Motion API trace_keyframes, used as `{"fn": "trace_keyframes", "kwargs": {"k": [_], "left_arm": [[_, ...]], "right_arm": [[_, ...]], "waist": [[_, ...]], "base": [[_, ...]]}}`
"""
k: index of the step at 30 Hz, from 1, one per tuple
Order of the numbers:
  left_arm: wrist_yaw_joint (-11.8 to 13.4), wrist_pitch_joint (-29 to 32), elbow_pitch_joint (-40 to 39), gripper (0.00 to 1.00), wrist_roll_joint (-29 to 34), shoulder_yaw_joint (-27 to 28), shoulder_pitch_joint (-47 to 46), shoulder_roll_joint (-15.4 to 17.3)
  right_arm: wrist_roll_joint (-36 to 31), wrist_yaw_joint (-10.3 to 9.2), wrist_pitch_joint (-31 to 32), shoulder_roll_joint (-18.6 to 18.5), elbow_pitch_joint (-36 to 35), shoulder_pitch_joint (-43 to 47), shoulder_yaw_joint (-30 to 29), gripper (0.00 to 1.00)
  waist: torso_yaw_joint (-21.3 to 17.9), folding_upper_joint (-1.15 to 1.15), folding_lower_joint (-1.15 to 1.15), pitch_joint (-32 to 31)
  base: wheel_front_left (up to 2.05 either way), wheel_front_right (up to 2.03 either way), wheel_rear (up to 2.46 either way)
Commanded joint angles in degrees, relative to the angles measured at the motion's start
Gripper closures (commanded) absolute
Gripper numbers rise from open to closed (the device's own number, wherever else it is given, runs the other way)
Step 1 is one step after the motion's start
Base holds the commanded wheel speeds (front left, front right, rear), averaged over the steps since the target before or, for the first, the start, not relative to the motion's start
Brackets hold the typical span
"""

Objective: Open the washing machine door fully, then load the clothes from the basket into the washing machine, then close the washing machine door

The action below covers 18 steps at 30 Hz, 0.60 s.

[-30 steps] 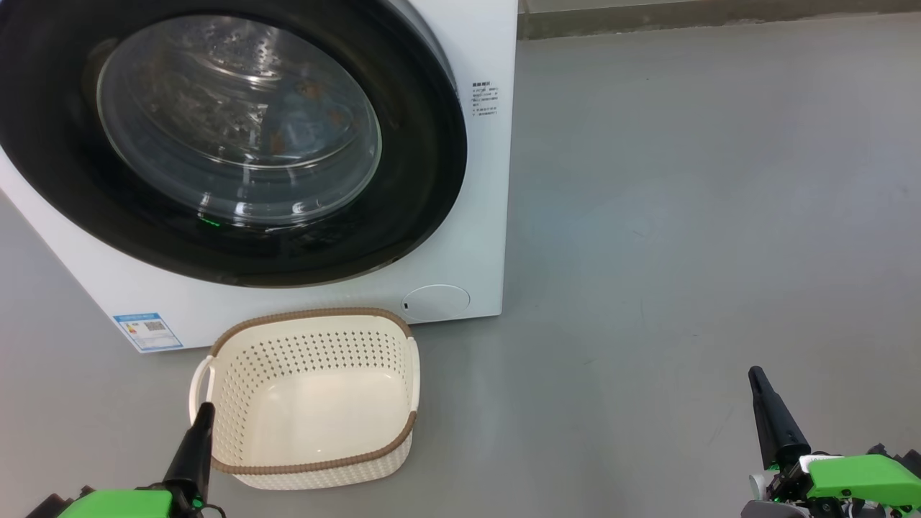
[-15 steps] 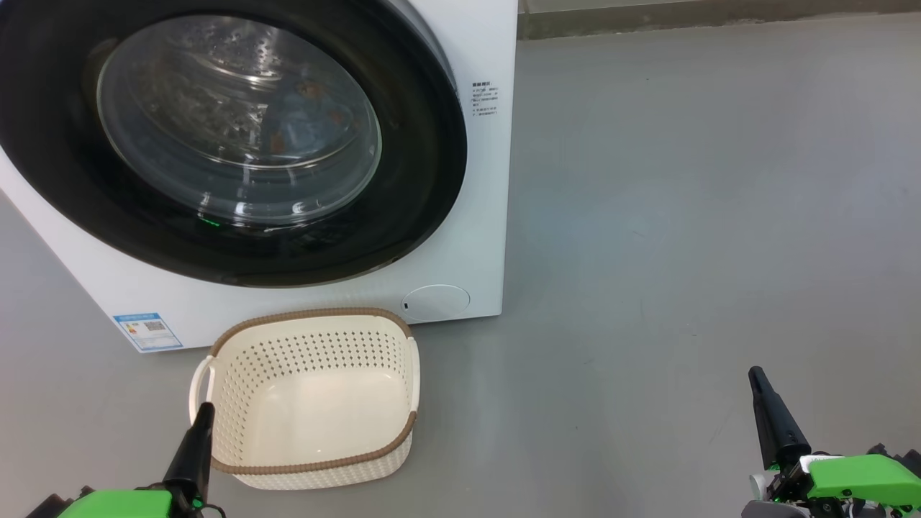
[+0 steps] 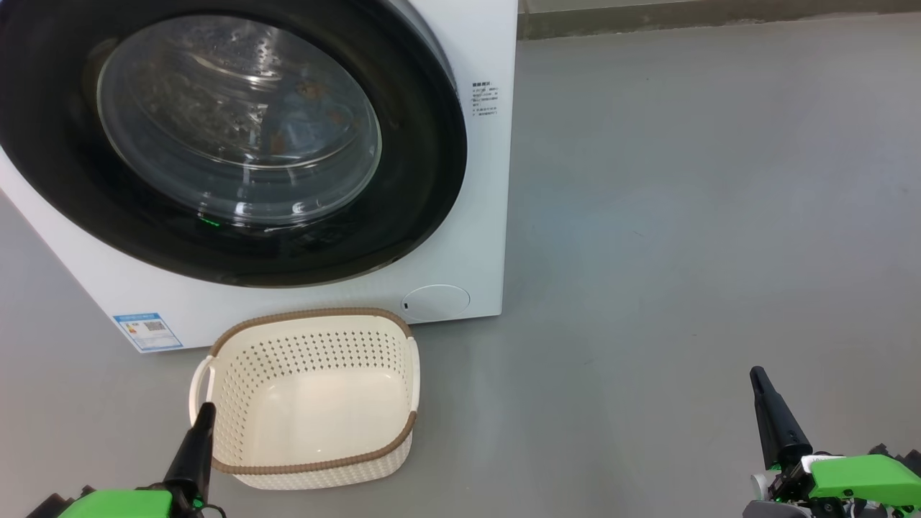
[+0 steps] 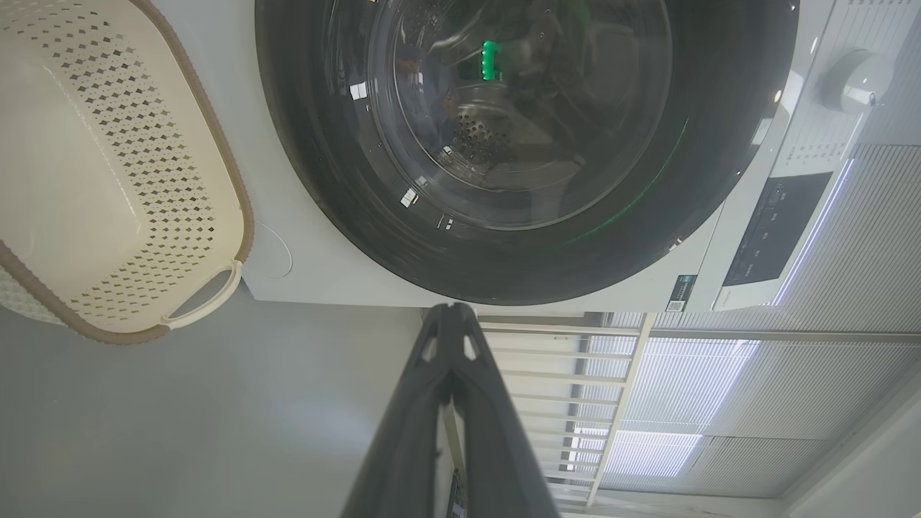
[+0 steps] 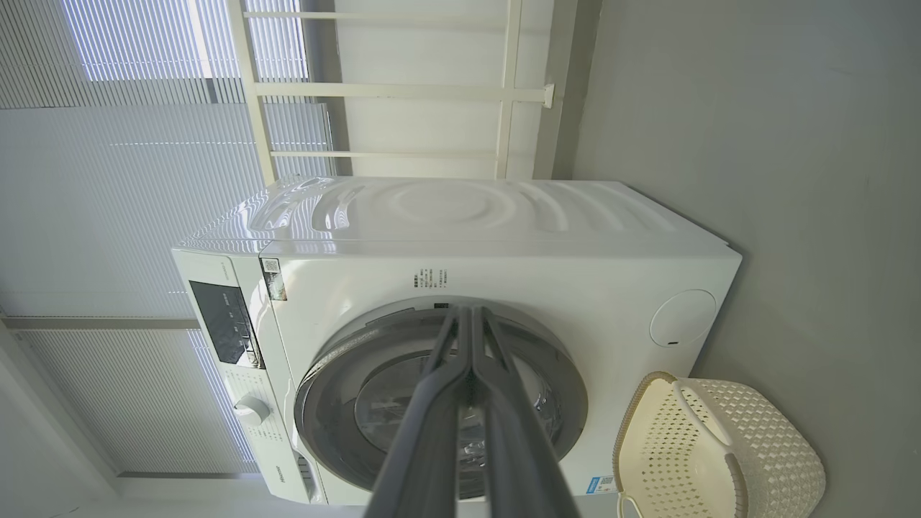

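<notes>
Head view — washing machine door (image 3: 230,137) closed (basket (image 3: 309,351) just below).

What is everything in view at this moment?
washing machine: one, white, upper left
washing machine door: one, black-framed glass, closed
clothes: count unclear, light blue, behind the door glass
basket: one, cream, brown rim, empty, on floor before machine
label: one, blue, machine's lower front
floor: one, grey, around the machine
left gripper: one, dark jaws shut, near the basket
right gripper: one, dark jaws shut, over floor
</notes>
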Motion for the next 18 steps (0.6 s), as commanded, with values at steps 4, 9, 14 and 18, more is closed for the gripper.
{"fn": "trace_keyframes", "kwargs": {"k": [4, 9, 14, 18], "left_arm": [[-0.2, 0.1, -1.0, 1.0, -0.3, 2.0, -2.3, 0.6], [-0.2, 0.2, -1.0, 1.0, -0.2, 2.0, -2.3, 0.6], [-0.2, 0.2, -1.0, 1.0, -0.2, 2.0, -2.3, 0.6], [-0.2, 0.2, -1.0, 1.0, -0.2, 2.1, -2.3, 0.6]], "right_arm": [[-0.1, -0.06, 0.2, -0.3, -1.4, -2.3, 1.0, 1.0], [-0.1, -0.06, 0.2, -0.2, -1.4, -2.3, 1.0, 1.0], [-0.1, -0.06, 0.3, -0.2, -1.4, -2.3, 1.0, 1.0], [-0.2, -0.06, 0.3, -0.2, -1.4, -2.3, 0.9, 1.0]], "waist": [[0.0, 0.0, 0.0, 0.0], [0.0, 0.0, 0.0, 0.0], [0.0, 0.0, 0.0, 0.0], [0.0, 0.0, 0.0, 0.0]], "base": [[0.0, 0.0, 0.0], [0.0, 0.0, 0.0], [0.0, 0.0, 0.0], [0.0, 0.0, 0.0]]}}
